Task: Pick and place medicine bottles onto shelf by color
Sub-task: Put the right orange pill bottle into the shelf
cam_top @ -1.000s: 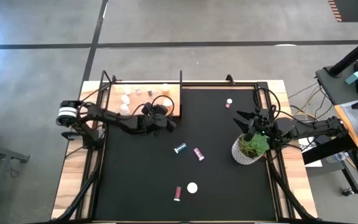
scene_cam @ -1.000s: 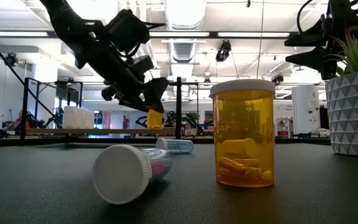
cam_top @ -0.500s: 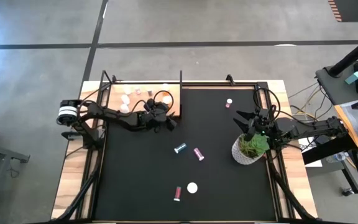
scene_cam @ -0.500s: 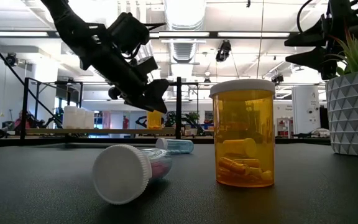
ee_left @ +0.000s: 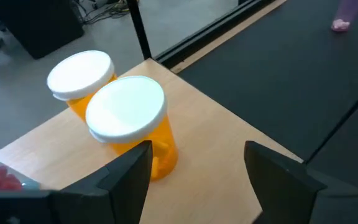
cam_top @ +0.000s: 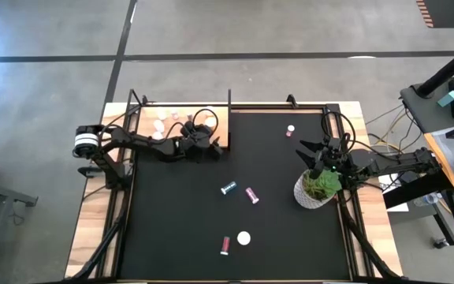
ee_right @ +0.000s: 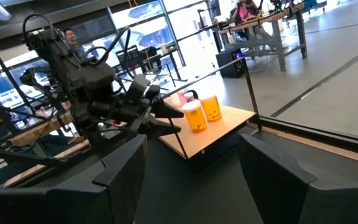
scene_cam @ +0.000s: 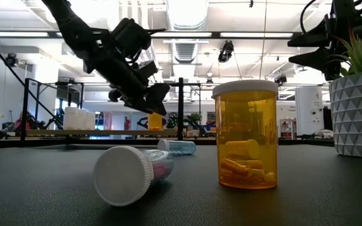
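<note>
The light-wood shelf [cam_top: 146, 120] lies at the mat's far left corner. Two orange medicine bottles [ee_left: 132, 127] [ee_left: 82, 78] with white caps stand on it near its right corner [ee_left: 216, 143]; white and pink ones [cam_top: 161, 115] stand farther left. My left gripper [ee_left: 197, 180] hovers open above the shelf's near right part [cam_top: 208, 143], just short of the nearer orange bottle, holding nothing. On the mat lie a blue-teal bottle [cam_top: 228, 188] and two pink ones [cam_top: 252, 195] [cam_top: 225, 245]; an orange one [scene_cam: 245, 135] stands upright. My right gripper [cam_top: 307, 150] waits open beside the plant pot.
A white pot with a green plant [cam_top: 315, 188] stands at the mat's right, under my right arm. Another small bottle [cam_top: 290, 130] stands near the far edge. A black upright post [cam_top: 228, 102] rises at the shelf's far right corner. Bare mat lies at the near left.
My left gripper has swung a little toward the table's far edge, over the shelf toward the orange bottles, staying open. Nothing else has moved.
</note>
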`<state>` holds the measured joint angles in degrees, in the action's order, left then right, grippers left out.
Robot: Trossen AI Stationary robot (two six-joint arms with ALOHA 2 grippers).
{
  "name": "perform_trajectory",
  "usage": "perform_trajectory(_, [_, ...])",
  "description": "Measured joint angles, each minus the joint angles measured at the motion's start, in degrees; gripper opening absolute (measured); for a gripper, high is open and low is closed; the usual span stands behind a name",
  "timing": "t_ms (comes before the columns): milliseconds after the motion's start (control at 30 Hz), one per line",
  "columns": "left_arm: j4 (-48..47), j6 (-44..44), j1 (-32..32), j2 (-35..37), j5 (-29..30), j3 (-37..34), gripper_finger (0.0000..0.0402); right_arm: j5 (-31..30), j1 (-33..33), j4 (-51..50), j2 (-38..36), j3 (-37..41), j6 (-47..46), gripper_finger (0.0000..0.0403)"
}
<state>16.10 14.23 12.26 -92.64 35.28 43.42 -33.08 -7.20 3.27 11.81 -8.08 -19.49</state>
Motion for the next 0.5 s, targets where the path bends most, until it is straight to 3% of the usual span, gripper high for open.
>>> perform_trajectory(500, [-0.18, 0.4, -7.96, 8.8, -0.8, 0.04, 0.0238, 0.02, 0.0, 0.0, 0.0, 0.0, -0.02, 0.024])
